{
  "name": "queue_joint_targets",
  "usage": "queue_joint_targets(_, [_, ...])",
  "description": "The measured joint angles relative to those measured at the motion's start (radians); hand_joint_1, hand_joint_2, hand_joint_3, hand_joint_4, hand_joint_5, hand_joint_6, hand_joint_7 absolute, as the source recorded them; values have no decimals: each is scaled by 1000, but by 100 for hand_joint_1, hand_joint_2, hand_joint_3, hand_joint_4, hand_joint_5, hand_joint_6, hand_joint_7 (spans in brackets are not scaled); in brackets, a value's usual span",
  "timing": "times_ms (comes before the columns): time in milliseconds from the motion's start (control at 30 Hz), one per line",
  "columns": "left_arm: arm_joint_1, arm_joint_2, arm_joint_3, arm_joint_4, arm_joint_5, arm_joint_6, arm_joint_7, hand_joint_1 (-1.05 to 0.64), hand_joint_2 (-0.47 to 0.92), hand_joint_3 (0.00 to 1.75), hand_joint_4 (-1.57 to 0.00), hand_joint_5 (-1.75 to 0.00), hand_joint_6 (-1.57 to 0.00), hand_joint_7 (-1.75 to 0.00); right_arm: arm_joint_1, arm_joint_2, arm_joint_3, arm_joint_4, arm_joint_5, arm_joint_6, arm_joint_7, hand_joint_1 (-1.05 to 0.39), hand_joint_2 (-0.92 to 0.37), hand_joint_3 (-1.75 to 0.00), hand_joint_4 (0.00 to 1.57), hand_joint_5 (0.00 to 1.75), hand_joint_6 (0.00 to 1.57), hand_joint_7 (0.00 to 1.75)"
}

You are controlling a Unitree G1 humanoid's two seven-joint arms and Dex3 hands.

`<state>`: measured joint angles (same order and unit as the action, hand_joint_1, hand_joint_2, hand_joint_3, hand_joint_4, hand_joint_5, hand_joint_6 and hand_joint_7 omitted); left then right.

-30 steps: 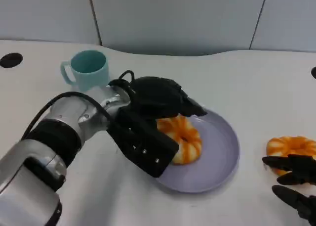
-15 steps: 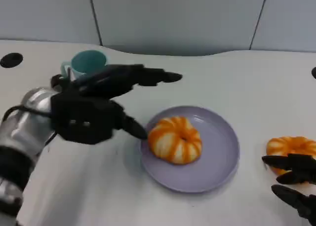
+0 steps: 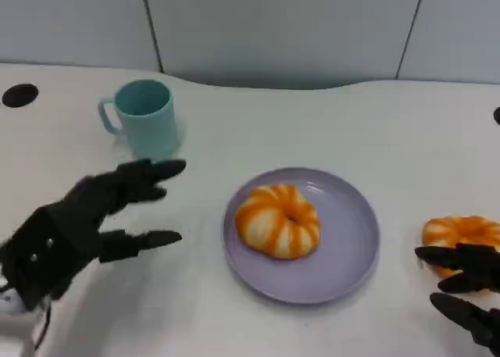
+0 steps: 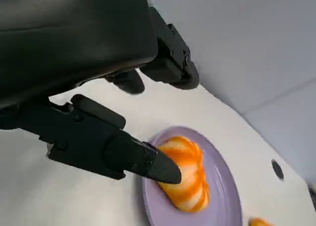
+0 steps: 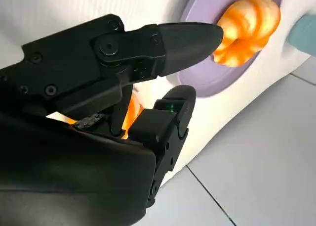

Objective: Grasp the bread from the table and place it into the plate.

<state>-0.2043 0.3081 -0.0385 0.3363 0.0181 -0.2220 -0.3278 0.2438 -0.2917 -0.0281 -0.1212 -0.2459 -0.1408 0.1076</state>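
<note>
Orange bread [image 3: 278,220] sits mid-plate [image 3: 348,251]. Left robot hand [image 3: 78,224] hangs empty, fingers spread. Right robot hand [image 3: 469,290], open, should close squarely around counter-edge bread [image 3: 461,232].

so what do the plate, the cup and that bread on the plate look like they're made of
Plate: smooth lilac, with a soft sheen at the rim; probably plastic or glazed ceramic.
Cup: matte teal and evenly coloured; likely plastic or ceramic, hard to say which.
Bread: glossy orange-and-cream ridges, too uniform for real baking; it looks like a plastic or foam replica.
</note>
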Motion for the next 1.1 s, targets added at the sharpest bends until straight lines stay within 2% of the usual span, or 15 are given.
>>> queue_joint_targets(67, [30,-24,19,-4,-28,54,8,-45,92,8,-46,-155,-44,-130,1,0,0,-2,0,3,1,-25,-92,-30,66,74,84,1])
queue_joint_targets(133, [48,-33,38,-3,-55,96,7,-47,92,6,-48,-165,-42,-147,2,-1,0,-8,0,15,4,-25,-92,-31,65,73,84,0])
queue_joint_targets(167, [53,-33,48,-3,-64,120,7,-43,92,5,-53,-171,-41,-163,2,-2,0,-10,0,17,6,-24,-92,-31,65,74,84,0])
queue_joint_targets(233, [59,-31,52,-12,-66,175,4,-39,92,4,-58,-174,-42,-171,3,-5,0,-11,0,17,9,-23,-92,-31,65,74,84,0])
queue_joint_targets(333, [78,-24,46,-42,-65,260,-10,-33,92,5,-66,-175,-47,-174,3,-7,-1,-11,2,15,10,-22,-92,-31,66,75,84,0])
queue_joint_targets(567, [102,-8,32,-113,-64,426,-52,-34,92,12,-62,-175,-45,-175,7,-20,-15,-6,4,-6,13,-23,-92,-31,65,77,83,0])
queue_joint_targets(933, [102,1,4,-112,-49,394,-53,-37,92,11,-63,-175,-45,-175,8,-31,-30,11,22,-22,33,-23,-92,-31,60,74,83,0])
queue_joint_targets(1100, [99,11,-21,-103,-9,387,-52,-38,92,10,-62,-175,-44,-175,6,-34,-30,17,17,-22,33,-23,-92,-31,63,74,83,0])
